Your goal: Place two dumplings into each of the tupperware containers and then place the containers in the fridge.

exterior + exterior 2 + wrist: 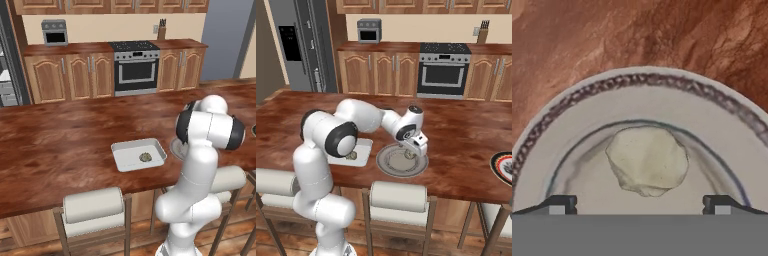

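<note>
A pale dumpling lies in the middle of a round grey plate. My gripper hangs open just above it, one fingertip on each side, neither touching it. From the right base view the gripper points down over that plate on the wooden counter. The white-grey rectangular tupperware container sits left of the plate with one dumpling in it. In the right base view my arm partly hides this container. The tall dark fridge stands far back on the left.
A plate with a dark striped rim lies at the counter's right end. Cushioned stools line the near edge of the counter. A steel oven and wooden cabinets stand along the back wall.
</note>
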You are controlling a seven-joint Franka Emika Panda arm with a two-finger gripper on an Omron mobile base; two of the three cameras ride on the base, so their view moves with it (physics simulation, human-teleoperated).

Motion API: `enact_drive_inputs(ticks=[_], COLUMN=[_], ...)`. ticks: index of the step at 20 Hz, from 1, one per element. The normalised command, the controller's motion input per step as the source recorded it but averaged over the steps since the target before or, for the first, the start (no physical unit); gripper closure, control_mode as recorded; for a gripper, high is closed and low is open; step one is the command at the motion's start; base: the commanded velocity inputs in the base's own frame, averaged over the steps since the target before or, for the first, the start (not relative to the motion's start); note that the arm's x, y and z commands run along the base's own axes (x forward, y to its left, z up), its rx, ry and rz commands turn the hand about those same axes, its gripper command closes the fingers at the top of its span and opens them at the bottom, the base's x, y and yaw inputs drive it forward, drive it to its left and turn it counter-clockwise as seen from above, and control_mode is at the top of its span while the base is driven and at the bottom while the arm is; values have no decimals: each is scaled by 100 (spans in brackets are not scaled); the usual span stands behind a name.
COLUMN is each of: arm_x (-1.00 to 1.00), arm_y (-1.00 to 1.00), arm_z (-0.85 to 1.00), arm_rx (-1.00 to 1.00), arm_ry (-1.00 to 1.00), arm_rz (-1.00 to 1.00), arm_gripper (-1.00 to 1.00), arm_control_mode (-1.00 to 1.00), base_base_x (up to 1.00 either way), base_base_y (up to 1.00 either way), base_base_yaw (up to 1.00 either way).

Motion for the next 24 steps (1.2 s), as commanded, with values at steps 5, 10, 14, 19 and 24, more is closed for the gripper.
enact_drive_inputs(ticks=[5,10,14,19,24], arm_x=[1,-1,29,53,15], arm_y=[0,0,0,-6,-29], arm_z=[-9,-2,2,0,0], arm_rx=[-7,-8,-1,0,0], arm_ry=[-31,0,10,8,8], arm_rz=[11,0,0,0,0], arm_gripper=[-100,-100,-100,-100,-100], arm_control_mode=[-100,-100,-100,-100,-100], base_base_x=[0,0,0,0,0], base_base_y=[0,0,0,0,0], base_base_yaw=[0,0,0,0,0])
